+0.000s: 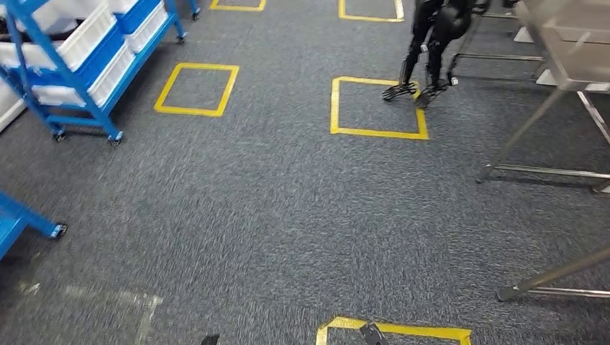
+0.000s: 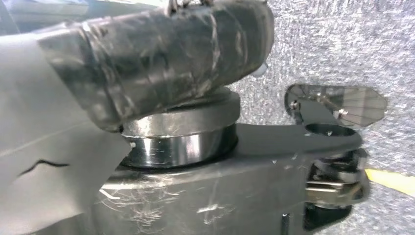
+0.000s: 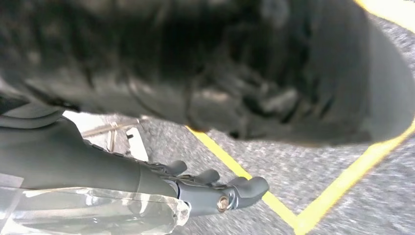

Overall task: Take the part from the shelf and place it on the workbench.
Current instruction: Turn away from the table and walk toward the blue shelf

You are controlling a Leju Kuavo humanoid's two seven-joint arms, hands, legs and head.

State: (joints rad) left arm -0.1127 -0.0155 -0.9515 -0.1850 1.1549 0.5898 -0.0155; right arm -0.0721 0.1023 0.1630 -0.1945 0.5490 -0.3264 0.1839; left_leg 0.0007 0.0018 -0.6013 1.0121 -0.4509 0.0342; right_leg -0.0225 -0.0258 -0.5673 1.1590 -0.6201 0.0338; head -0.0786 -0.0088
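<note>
You see the left hand [image 2: 161, 63] close up in its wrist view: the thick taped thumb sits on its own shiny round joint, and the hand holds nothing; you cannot tell how the other fingers lie. The right hand [image 3: 215, 191] hangs over grey carpet [image 3: 342, 196], its dark fingers stretched side by side, slightly curled, holding nothing. In the head view, the blue shelf [image 1: 86, 65] stands upper left and the metal workbench [image 1: 568, 50] upper right.
</note>
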